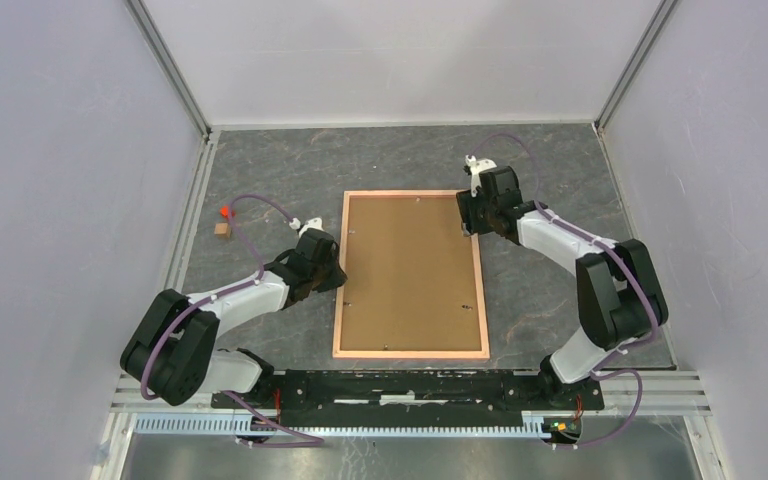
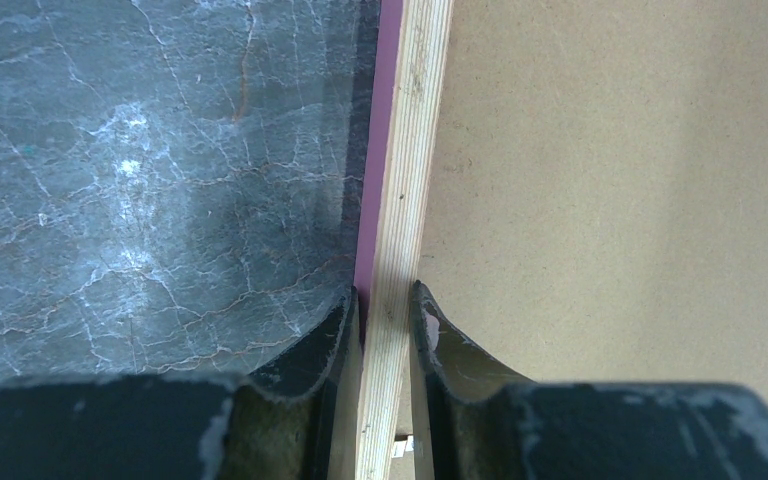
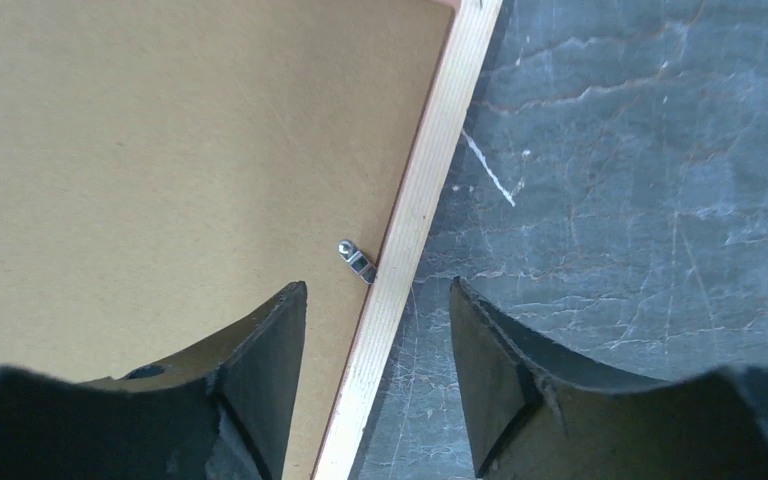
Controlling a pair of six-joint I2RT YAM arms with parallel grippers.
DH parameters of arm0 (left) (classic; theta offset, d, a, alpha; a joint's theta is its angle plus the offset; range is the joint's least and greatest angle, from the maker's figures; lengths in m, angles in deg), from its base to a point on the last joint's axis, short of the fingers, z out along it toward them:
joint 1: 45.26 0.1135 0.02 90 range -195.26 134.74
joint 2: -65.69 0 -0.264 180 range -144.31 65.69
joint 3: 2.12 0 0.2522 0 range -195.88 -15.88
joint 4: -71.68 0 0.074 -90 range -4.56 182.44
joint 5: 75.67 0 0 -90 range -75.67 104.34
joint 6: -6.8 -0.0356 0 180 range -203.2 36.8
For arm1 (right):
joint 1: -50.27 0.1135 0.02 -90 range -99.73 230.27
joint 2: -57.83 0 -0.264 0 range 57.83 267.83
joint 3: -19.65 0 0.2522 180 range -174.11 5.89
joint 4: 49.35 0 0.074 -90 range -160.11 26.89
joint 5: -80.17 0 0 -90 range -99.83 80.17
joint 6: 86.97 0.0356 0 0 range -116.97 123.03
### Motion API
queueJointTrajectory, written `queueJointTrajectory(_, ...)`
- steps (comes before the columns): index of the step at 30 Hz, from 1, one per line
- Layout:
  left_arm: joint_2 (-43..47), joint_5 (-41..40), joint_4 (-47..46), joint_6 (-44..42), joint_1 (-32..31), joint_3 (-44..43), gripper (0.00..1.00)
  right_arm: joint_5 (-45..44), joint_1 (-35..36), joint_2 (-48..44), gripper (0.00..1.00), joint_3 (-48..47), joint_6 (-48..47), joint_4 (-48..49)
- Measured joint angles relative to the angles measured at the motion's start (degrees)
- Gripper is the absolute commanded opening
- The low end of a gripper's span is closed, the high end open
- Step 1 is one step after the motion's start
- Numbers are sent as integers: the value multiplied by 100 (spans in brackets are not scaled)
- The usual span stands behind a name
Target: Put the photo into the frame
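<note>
Your left fingers (image 2: 335, 335) pinch the left rail of the frame (image 1: 410, 354), which lies back-up on the worktop (image 1: 280, 170), backing board (image 1: 412, 270) inside. Your right fingers (image 3: 270, 340) stand wide astride the right rail, beside a clip (image 3: 356, 262). The photo is out of sight. It looks like the closing-up step; next, probably check the clip.

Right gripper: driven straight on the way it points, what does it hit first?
Likely the frame: its right rail lies between the right gripper's open fingers. One finger is over the backing board, the other over the table; depth is unclear, so they may touch first.
</note>
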Motion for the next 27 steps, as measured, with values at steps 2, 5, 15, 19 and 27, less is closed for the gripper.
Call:
queueJointTrajectory(2, 2, -2, 0, 2, 0, 2, 2, 52, 0, -177, 62, 7, 11, 76)
queueJointTrajectory(5, 9, 0, -2, 2, 0, 9, 2, 55, 0, -179, 62, 7, -7, 166)
queueJointTrajectory(15, 92, -22, 61, 2, 0, 50, 2, 76, 0, 431, 49, 7, -98, 109)
queueJointTrajectory(19, 87, -17, 59, 2, 0, 50, 2, 28, 4, 522, 48, 2, -133, 160)
queueJointTrajectory(27, 87, -20, 59, 2, 0, 50, 2, -39, 11, 608, 36, -17, -129, 358)
